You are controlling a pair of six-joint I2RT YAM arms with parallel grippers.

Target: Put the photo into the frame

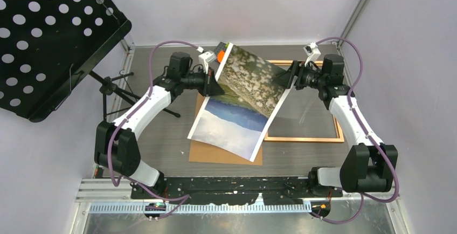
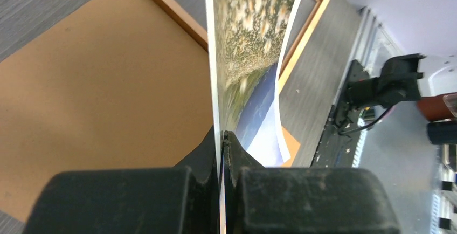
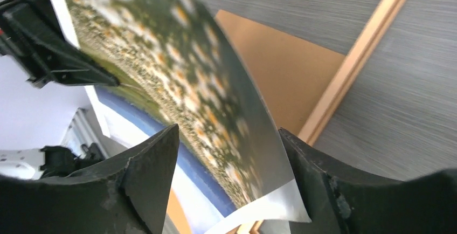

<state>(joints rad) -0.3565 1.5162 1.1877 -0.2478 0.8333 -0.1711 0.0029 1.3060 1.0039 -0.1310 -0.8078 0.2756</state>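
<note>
Photo (image 1: 240, 102): hung tilted in the air between the arms, above the backing board (image 1: 215, 153) and partly over the frame (image 1: 304, 138), which lay flat on the table. Left gripper (image 2: 222, 137): clamped on one edge of the print. Right gripper (image 3: 229, 142): jaws apart, straddling the opposite edge without pinching it. By my judgement, you needed to carry the sheet rightward, level it, and lower it square to the rails, uncreased.

The photo (image 1: 242, 99) is thin paper with a slight sheen. Beside it, the frame (image 1: 304, 138) is smooth light wood. Beneath it lie a matt brown backing board (image 1: 215, 152) and a grey, wood-grained table (image 1: 172, 132).
</note>
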